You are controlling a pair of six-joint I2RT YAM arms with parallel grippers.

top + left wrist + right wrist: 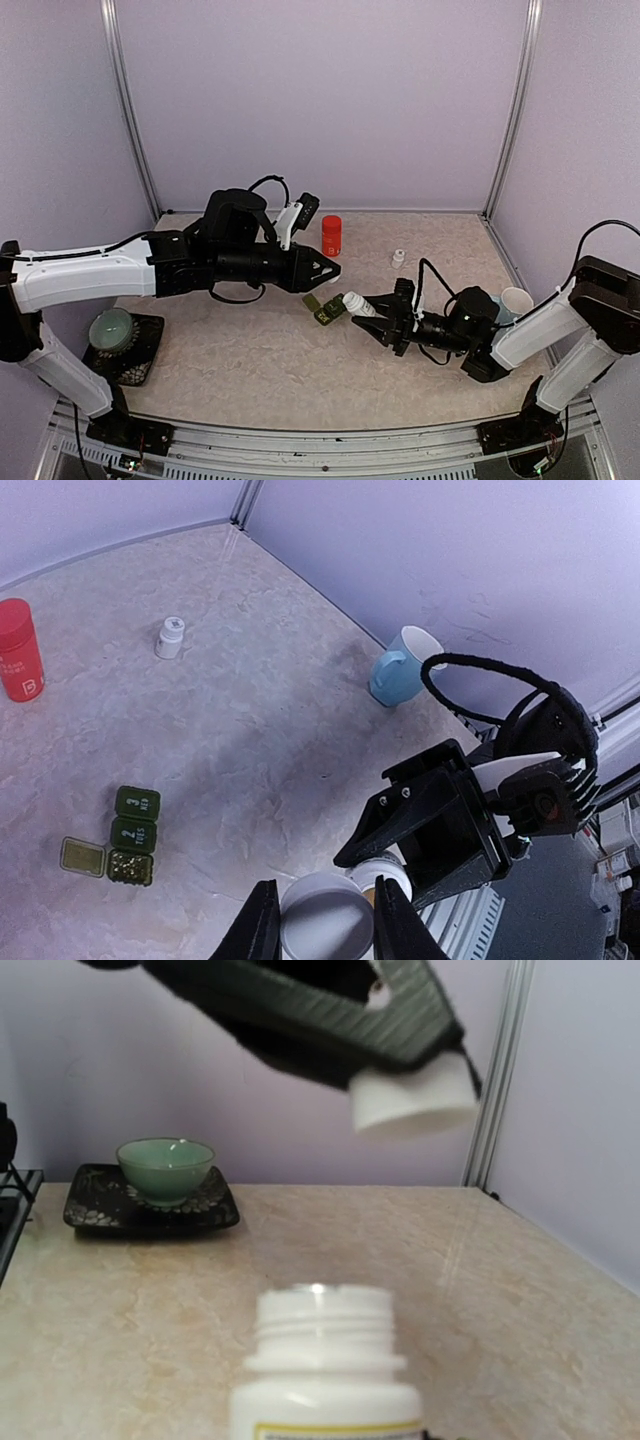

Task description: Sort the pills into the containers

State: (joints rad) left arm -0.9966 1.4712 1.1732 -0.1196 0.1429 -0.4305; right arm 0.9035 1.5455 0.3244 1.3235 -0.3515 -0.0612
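Top view: right gripper (374,312) clenched on white bottle (355,302), mouth just beside containers (325,308) at table centre. Left gripper (328,270) just behind containers. Red bottle (331,235) farther back.

Left wrist: left fingers (262,925) pinch white cap (325,930). End compartment open, pills (130,867) inside; other two lids shut.

Right wrist: uncapped bottle neck in foreground, cap held above. Green bowl (165,1167) on dark tray (90,1212).

containers (112,847), 3 on end lid (138,801), 2 on middle lid (133,834), smaller print illegible
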